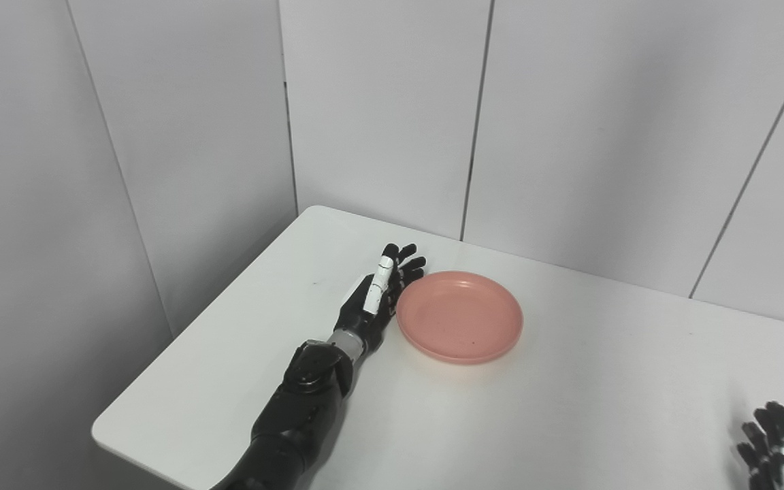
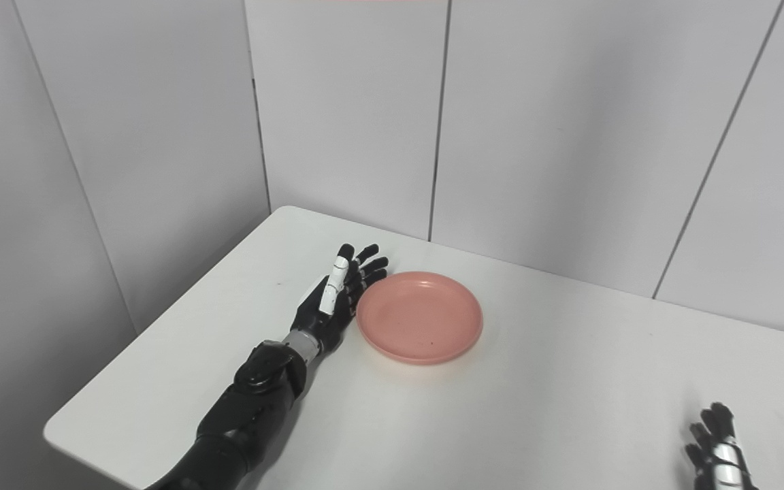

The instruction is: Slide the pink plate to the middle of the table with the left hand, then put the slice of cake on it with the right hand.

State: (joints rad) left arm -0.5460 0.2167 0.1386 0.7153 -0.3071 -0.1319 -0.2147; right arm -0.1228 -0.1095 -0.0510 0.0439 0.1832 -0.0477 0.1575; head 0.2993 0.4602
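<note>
The black left hand point(image 1: 373, 299) lies at the end of a straight, dark forearm that enters from the lower left and angles up toward the far wall. The hand stands on its edge, palm turned toward the round, shallow pink plastic plate point(image 1: 459, 316). Its fingers point(image 1: 408, 264) are extended and slightly spread, holding nothing; the palm side sits against the plate's left rim, though actual contact cannot be confirmed.

The pink plate rests flat on the white rectangular table point(image 1: 569, 408), in the left half of the tabletop and well back from the near edge. To the plate's right the table surface runs bare toward the black right hand point(image 2: 715, 449). That hand shows only at the bottom right corner, low over the table, its fingers pointing up and apart, nothing in them. Grey wall panels point(image 1: 378, 102) stand close behind the table's far and left edges.
</note>
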